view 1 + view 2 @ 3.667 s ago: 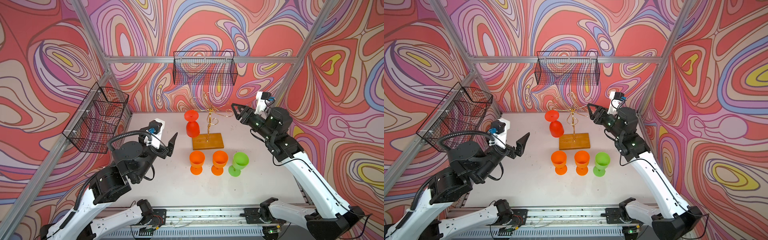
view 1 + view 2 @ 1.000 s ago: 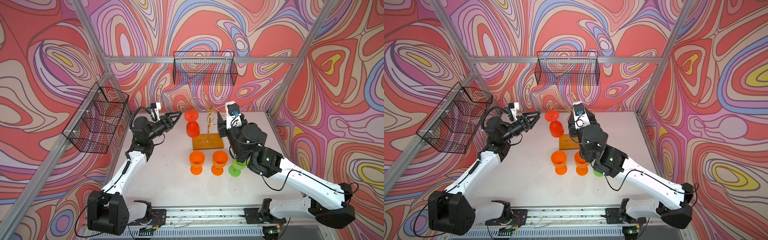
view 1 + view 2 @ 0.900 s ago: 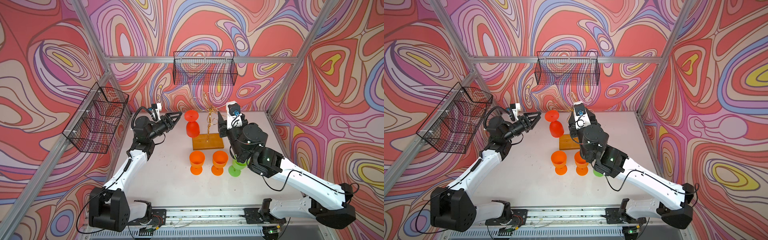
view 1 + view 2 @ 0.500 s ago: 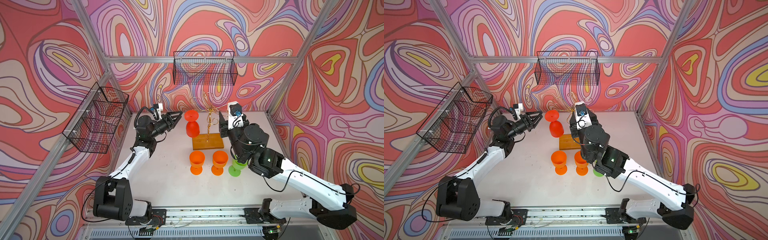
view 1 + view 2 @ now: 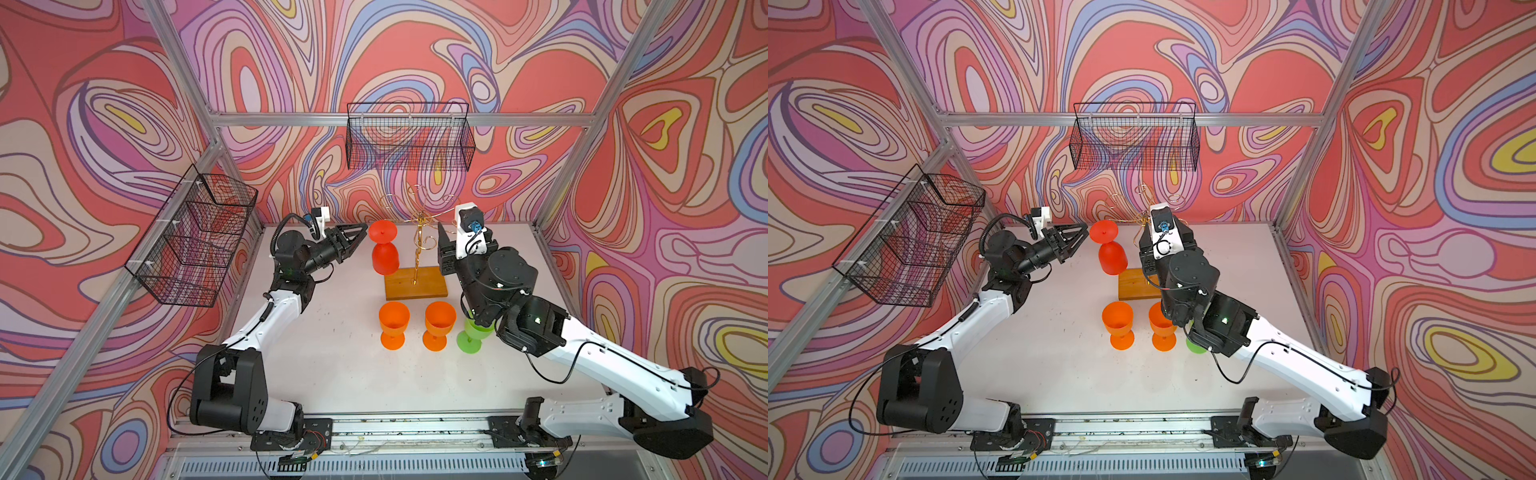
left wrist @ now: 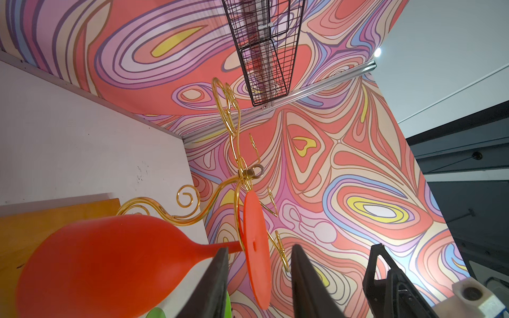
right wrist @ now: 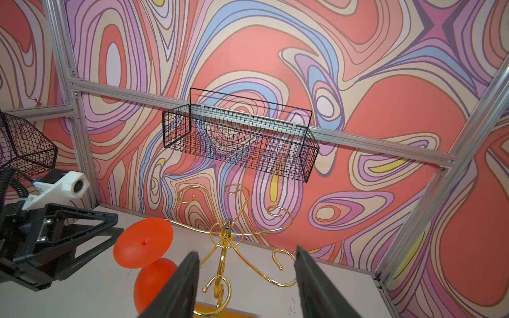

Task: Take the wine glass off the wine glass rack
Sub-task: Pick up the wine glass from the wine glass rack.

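A red wine glass (image 5: 385, 259) (image 5: 1112, 259) hangs upside down from an arm of the gold wire wine glass rack (image 5: 420, 245) (image 7: 225, 236), whose wooden base (image 5: 1136, 284) sits mid-table. My left gripper (image 5: 363, 227) (image 6: 259, 247) is open at the glass's left. Its jaws straddle the round red foot (image 6: 254, 247) (image 7: 143, 243) with gaps on both sides. My right gripper (image 5: 442, 241) (image 7: 246, 250) is open just right of the rack, and in the right wrist view the twisted stem shows between its jaws, untouched.
Two orange glasses (image 5: 394, 324) (image 5: 439, 322) and a green glass (image 5: 473, 332) stand upright in front of the rack's base, the green one partly under my right arm. Black wire baskets hang on the back wall (image 5: 409, 141) and left wall (image 5: 195, 241).
My left gripper has crept right until its tips reach the red glass's foot, and its jaws have narrowed. The right arm has stayed beside the rack.
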